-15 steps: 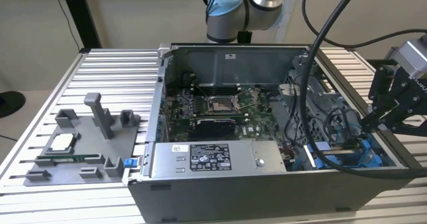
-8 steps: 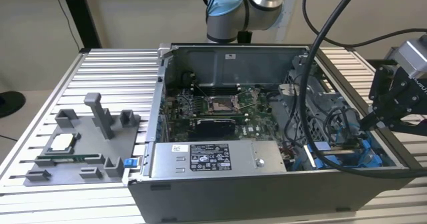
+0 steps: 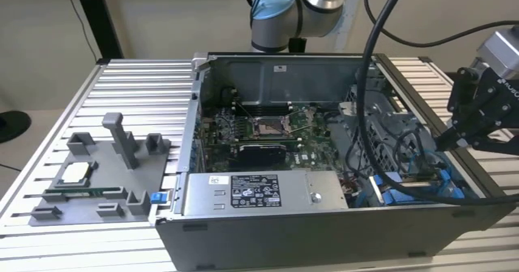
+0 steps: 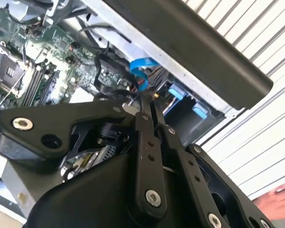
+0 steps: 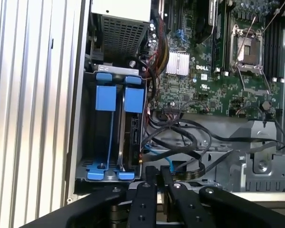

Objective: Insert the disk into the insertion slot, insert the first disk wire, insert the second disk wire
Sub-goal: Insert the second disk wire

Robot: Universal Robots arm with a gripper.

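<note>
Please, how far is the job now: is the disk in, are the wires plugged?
Done, it seems: the disk sits in the insertion slot. In hand: the end effector hovers at the blue wire beside the slot. Left: I cannot see either wire plugged into the disk.

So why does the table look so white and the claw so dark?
In both wrist views light glares off the ribbed table, washing it white. In the second wrist view the claw is an unlit, near-black mass. The exterior view is evenly lit, with shadow inside the computer case.
</note>
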